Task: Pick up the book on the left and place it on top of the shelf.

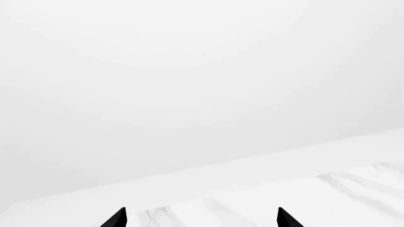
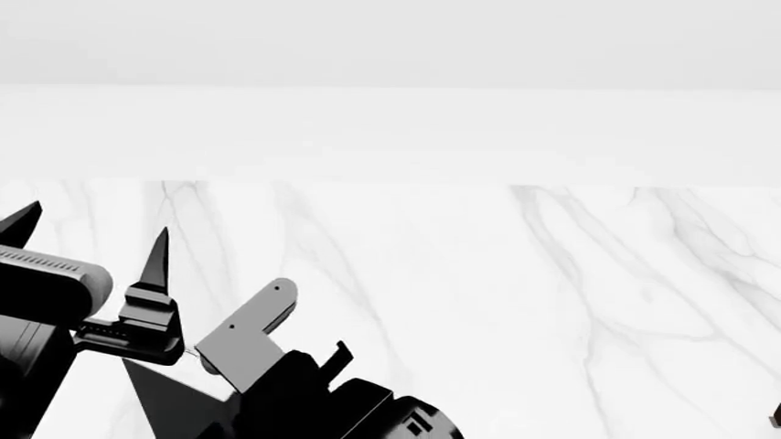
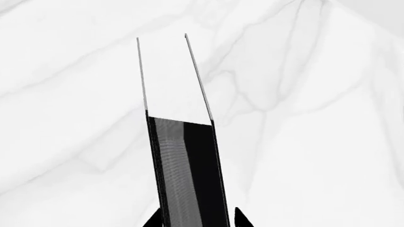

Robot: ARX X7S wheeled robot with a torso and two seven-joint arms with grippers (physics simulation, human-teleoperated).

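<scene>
The right end effector (image 3: 196,218) pinches the book (image 3: 186,170) by its lower edge above the marble tabletop (image 3: 315,142), looking thin, stiff and light, while the left end effector (image 1: 200,218) hangs spread, shelf unseen.

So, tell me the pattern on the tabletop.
The tabletop is white marble with faint grey veins, clearest in the head view.

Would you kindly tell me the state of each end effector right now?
Left end effector: open, holding nothing.
Right end effector: shut on the thin dark hardcover book with white pages.
</scene>
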